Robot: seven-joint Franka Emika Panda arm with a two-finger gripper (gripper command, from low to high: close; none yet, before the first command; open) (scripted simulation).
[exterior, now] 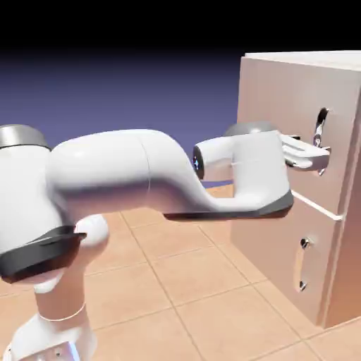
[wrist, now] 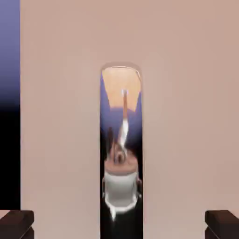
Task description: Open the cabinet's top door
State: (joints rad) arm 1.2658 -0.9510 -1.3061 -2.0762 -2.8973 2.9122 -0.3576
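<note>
Two parted jaws of the gripper (wrist: 119, 225) flank the top door's handle (wrist: 121, 140), and should stay centred while closing before any pull.

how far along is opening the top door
The reach looks done: the open gripper is at the top door, fingertips either side of its silver handle. In hand: lining up, nothing gripped. Left: closing on the handle and pulling, as the door looks shut.
</note>
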